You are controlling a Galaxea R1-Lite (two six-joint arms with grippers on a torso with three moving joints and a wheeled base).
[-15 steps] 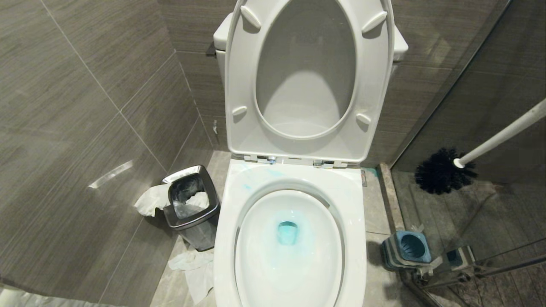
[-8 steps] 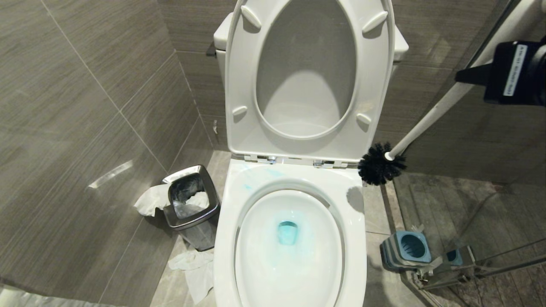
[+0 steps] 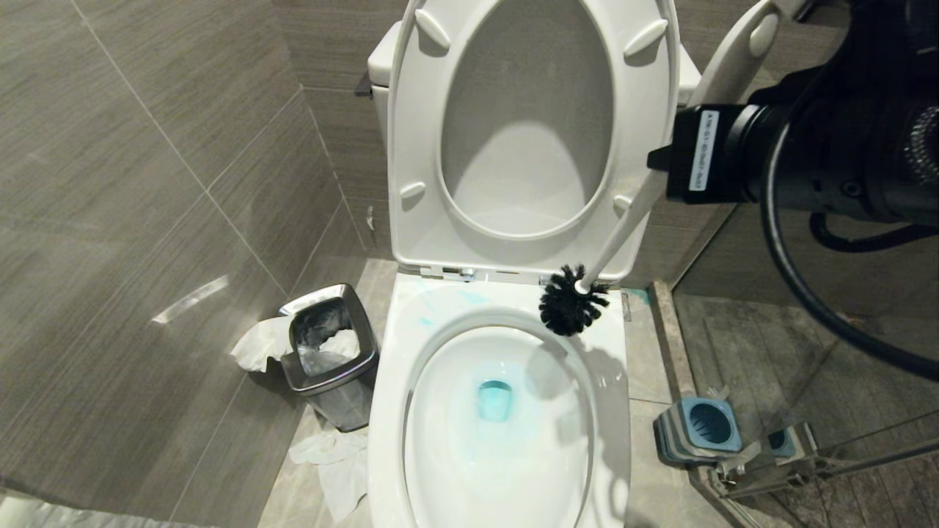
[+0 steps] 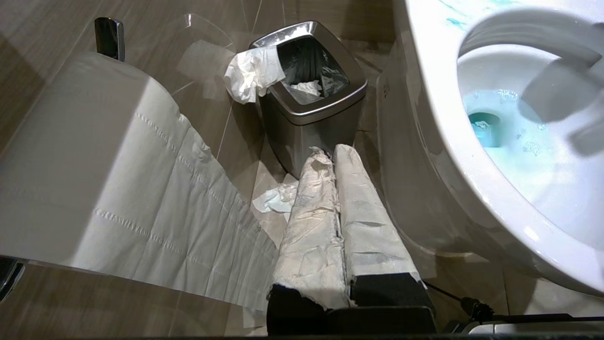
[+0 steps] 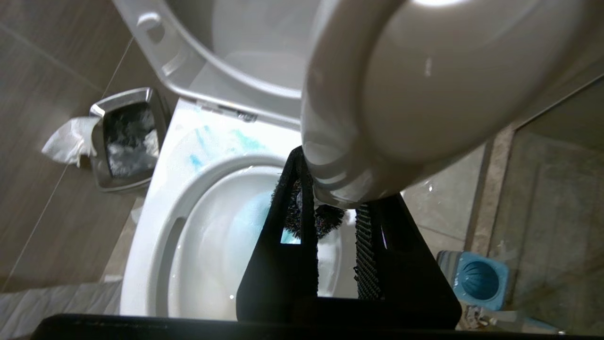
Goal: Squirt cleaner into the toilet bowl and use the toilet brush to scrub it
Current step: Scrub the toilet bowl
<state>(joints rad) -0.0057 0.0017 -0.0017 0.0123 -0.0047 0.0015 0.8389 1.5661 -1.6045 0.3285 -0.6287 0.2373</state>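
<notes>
1 arm works: right gripper point(image 5: 330, 245) clamped on toilet brush point(image 3: 572, 308) handle, bristles hovering above toilet bowl point(image 3: 609, 352) back-right rim. Cleaner point(image 3: 495, 400) tints water. Lower head into basin, clear of raised seat point(image 3: 645, 147). Left gripper point(image 4: 337, 222) closed, empty, parked beside bowl.

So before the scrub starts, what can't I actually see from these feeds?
- Right claw: its contact with the toilet brush handle; the handle's rounded end fills the right wrist view.
- Brush bristles: mostly behind that handle there.
- Toilet bowl: front rim cut off by the head view's bottom edge.
- Cleaner container: in no view.
- Left claw: shut, paper-wrapped fingers, outside the head view.
</notes>
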